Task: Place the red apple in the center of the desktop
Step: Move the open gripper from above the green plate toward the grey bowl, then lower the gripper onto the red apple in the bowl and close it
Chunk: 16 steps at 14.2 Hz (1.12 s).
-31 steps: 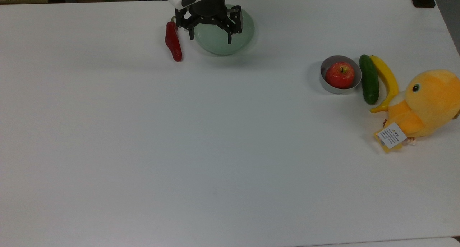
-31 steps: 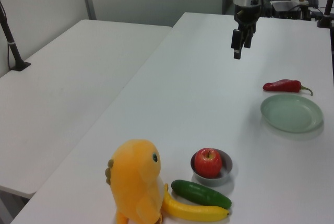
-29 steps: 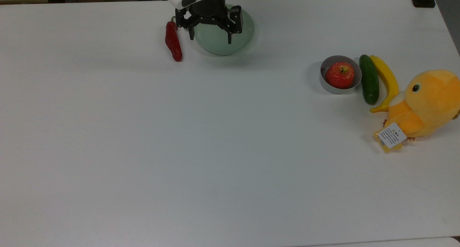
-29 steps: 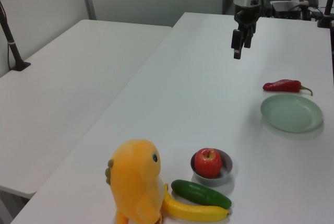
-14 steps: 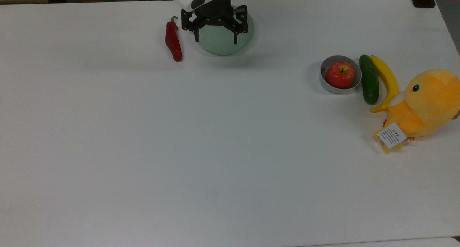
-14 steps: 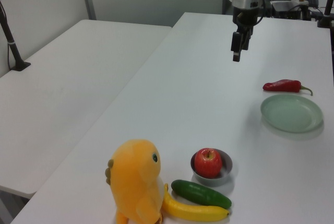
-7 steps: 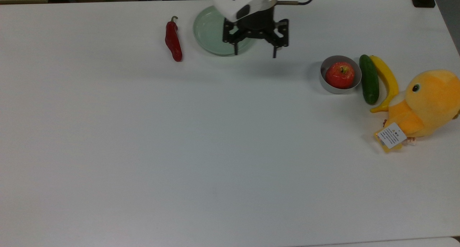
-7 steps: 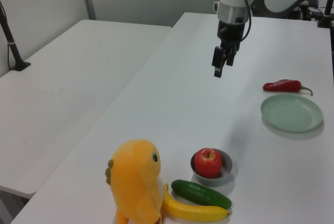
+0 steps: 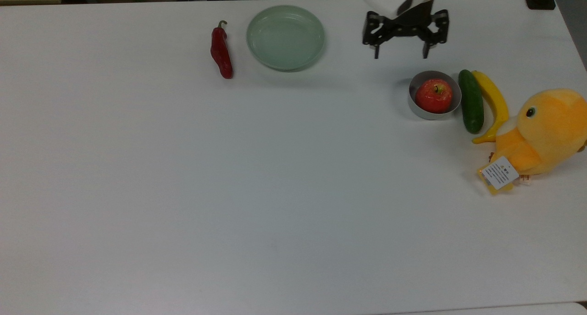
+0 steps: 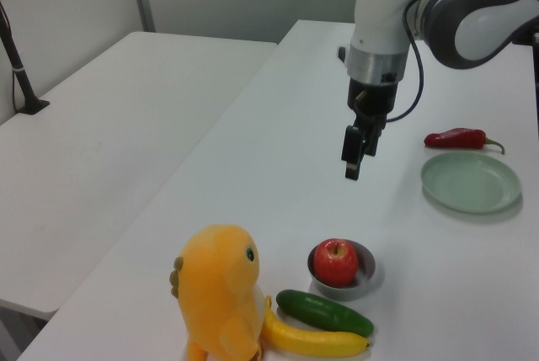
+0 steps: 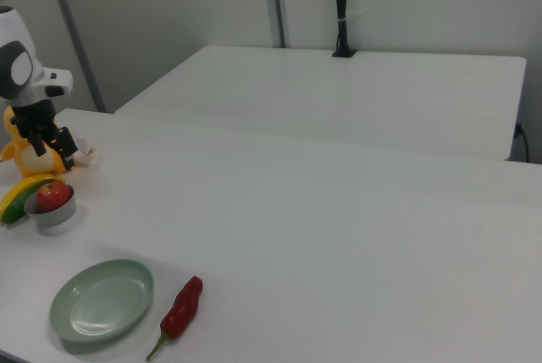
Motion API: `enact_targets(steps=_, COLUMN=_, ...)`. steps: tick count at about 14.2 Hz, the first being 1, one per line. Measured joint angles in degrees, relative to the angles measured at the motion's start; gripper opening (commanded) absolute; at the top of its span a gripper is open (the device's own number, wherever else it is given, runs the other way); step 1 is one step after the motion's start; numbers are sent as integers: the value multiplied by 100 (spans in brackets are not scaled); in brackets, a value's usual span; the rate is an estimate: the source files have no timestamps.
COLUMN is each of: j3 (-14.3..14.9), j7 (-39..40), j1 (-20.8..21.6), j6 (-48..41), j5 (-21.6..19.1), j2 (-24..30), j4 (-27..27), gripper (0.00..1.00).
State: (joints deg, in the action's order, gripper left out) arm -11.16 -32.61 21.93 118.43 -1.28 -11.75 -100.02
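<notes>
The red apple (image 9: 434,96) sits stem-up in a small grey bowl (image 9: 412,106) near the top view's right edge, on the white desktop (image 9: 275,177). My gripper (image 9: 401,55) hangs open and empty above the table, just up and left of the bowl in the top view, fingers spread wide. In the left view the gripper (image 10: 351,164) points down, well above and behind the apple (image 10: 336,262). In the right view the apple (image 11: 52,195) lies below the gripper (image 11: 51,145).
A red chili pepper (image 9: 221,53) and a pale green plate (image 9: 285,36) lie at the top view's upper middle. A cucumber (image 9: 471,102), a banana (image 9: 493,102) and an orange plush duck (image 9: 545,131) crowd the bowl's right side. A second white table (image 10: 101,151) stands alongside.
The gripper has travelled from over the green plate to the right in the top view, ending near the bowl with the apple. It stayed open. Nothing on the table moved.
</notes>
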Motion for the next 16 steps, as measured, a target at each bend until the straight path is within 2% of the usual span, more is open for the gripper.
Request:
enact_targets(steps=4, j3=-17, j7=-229, j1=649, j6=110, j5=8, j2=-493, j4=384, gripper=100)
enact_targets(steps=9, j3=82, j7=-588, j1=842, j6=390, j5=415, j2=-1197, j4=726, gripper=100)
enact_targets(steps=16, j3=112, j7=-611, j1=994, j6=391, j5=505, j2=-1682, j4=982, gripper=100)
